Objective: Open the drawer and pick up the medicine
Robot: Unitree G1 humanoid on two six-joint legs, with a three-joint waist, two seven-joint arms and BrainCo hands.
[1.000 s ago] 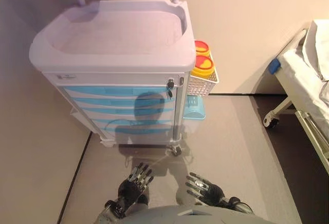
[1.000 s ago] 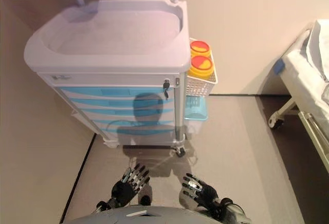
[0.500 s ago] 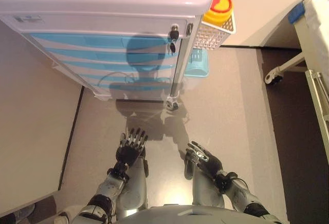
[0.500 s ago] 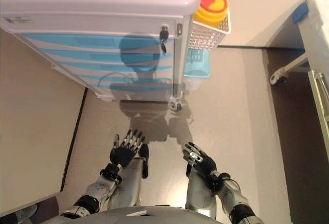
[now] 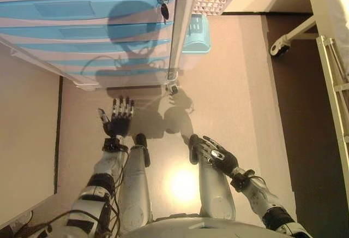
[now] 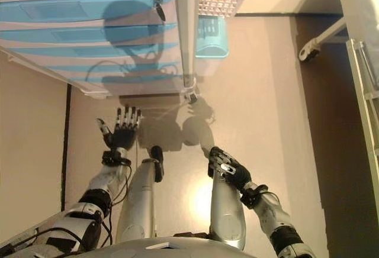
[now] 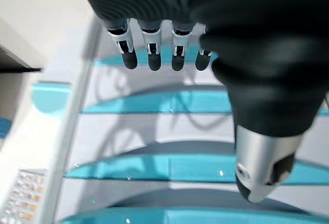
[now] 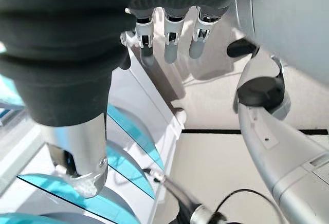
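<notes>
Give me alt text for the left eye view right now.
Both black robot hands, left hand and right hand, hang open and empty short of the white medical cart, whose light-blue drawers are all closed; no medicine shows.

Lit brightly from above-behind | strong glare spot on floor (image 5: 182, 183) near the body | dark shadow thrown across cart drawers (image 5: 82, 30) and floor beyond the hands | wrist views blurred up close, drawer fronts soft, edges bowed
</notes>
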